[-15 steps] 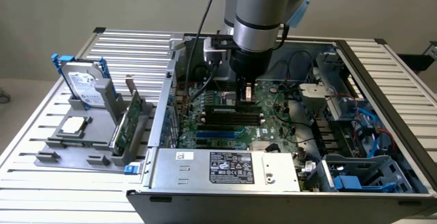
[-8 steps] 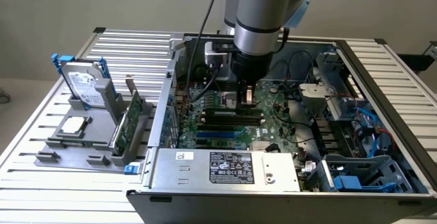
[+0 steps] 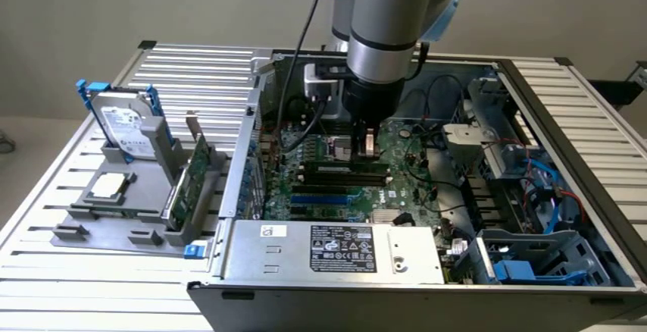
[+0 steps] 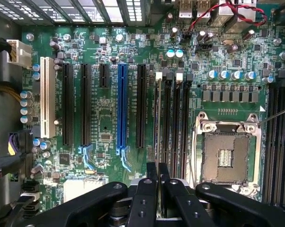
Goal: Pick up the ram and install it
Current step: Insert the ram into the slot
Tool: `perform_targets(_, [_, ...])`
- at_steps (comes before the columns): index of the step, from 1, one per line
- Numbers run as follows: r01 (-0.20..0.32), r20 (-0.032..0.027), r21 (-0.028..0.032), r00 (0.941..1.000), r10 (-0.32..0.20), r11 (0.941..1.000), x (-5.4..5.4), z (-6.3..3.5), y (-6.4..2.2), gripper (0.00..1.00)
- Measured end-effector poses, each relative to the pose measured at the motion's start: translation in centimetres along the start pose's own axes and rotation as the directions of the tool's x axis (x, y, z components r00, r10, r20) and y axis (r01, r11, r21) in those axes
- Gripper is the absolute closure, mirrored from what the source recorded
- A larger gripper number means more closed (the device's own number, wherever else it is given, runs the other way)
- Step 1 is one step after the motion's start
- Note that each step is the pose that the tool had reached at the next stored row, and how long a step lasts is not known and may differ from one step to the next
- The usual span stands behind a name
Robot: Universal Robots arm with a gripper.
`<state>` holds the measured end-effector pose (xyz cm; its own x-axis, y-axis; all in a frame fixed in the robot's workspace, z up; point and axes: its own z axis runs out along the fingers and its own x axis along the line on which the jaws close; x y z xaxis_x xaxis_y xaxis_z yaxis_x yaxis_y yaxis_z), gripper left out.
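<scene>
- Motherboard [image 4: 104,118] lies below me inside the open case [image 3: 404,302].
- Ram [image 4: 157,118] stands edge-on along a memory slot, between the card slots and the CPU socket [image 4: 226,158].
- My pincer [image 4: 158,171] is clamped on the ram's top edge; I judge it is best pressed level and straight down.

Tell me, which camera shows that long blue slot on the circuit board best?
The wrist view: it looks straight down on the blue slot and shows its whole length among the black slots. The exterior view shows it slanted and small, deep inside the open case.
</scene>
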<state>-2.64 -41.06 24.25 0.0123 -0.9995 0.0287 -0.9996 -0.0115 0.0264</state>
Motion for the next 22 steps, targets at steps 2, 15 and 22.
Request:
perform_targets(2, [0.0, 0.0, -0.0001, 1.0, 0.0, 1.0, 0.0, 0.05, -0.02, 0.87])
perform_targets(15, [0.0, -0.0003, -0.0046, 1.0, 0.0, 1.0, -0.01, 0.63, -0.06, 0.87])
perform_targets(22, [0.0, 0.0001, -0.0046, 1.0, 0.0, 1.0, -0.02, 0.67, -0.08, 0.87])
